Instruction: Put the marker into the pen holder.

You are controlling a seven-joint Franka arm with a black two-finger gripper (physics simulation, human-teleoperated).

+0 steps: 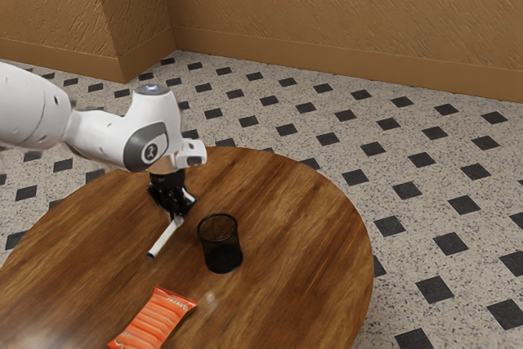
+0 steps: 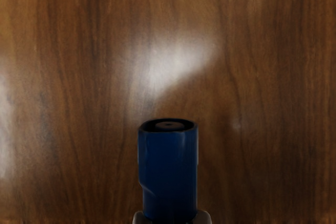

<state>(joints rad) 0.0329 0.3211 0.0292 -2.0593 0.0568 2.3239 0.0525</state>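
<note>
While the gripper (image 1: 177,214) grasps the one marker (image 1: 164,238), held slantwise outside the one black mesh pen holder (image 1: 221,241), the wrist view gives what the exterior view does not: a dark, round recess in the marker's blue end. The exterior view alone adds the pale barrel, the holder just beside it toward that view's right, and, farther from the hand, one orange packet (image 1: 154,321) lying on the one round wooden table (image 1: 302,226); whether the marker touches the wood I cannot tell.
</note>
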